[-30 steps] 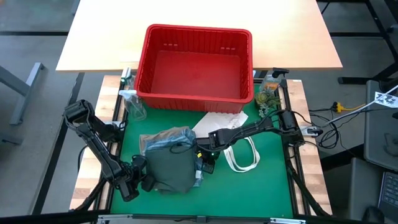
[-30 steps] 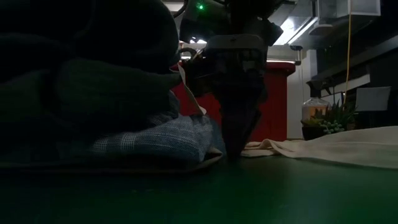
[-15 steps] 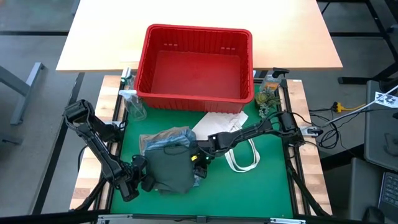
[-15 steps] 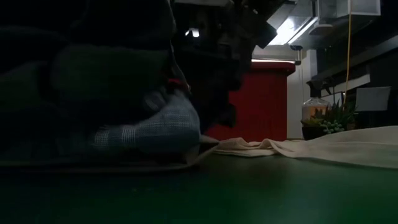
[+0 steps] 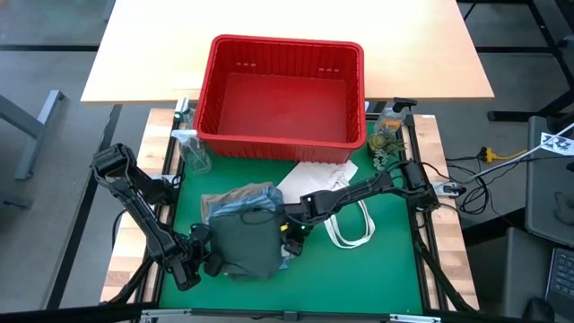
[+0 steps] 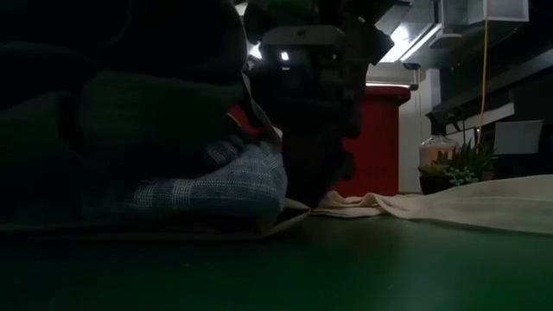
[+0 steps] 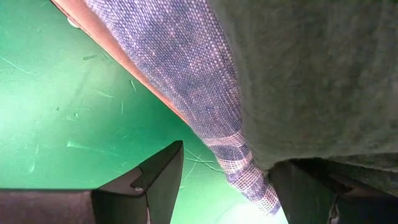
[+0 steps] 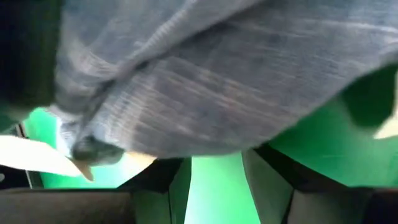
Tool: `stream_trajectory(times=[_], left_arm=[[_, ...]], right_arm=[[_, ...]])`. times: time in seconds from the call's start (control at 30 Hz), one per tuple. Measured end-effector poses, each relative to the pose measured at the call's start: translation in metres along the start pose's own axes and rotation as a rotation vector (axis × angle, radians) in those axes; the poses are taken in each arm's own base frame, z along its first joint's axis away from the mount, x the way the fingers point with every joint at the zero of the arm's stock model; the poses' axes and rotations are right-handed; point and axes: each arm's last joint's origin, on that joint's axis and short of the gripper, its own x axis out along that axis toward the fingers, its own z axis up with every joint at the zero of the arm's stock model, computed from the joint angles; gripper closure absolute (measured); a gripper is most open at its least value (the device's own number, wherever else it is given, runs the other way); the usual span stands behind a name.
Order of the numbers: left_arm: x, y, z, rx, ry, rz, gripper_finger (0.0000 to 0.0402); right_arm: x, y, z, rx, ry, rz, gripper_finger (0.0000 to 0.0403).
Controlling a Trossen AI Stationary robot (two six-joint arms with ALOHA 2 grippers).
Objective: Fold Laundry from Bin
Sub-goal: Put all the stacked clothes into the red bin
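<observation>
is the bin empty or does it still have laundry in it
Empty. The high view shows only the bare red floor of the bin; the laundry sits piled on the green mat.

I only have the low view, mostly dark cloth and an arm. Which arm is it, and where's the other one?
Observer: The right gripper, at the right edge of the laundry pile.
Operator: And the left?
Observer: The left gripper is at the pile's front left corner, fingers spread on either side of the striped shirt edge.
Operator: Anything left in the bin?
Observer: No, the red bin looks empty from above.
</observation>
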Motion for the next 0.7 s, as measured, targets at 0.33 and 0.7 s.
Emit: stream_trajectory(times=[0.33, 0.7], left_arm=[[0.000, 0.000, 0.000, 0.001, 0.000, 0.000, 0.0175], [0.000, 0.000, 0.000, -0.001, 0.005, -0.003, 0.0175]], right_arm=[[0.007, 0.000, 0.004, -0.012, -0.070, -0.031, 0.0260], [0.022, -0.001, 0.006, -0.024, -0.090, -0.019, 0.0264]])
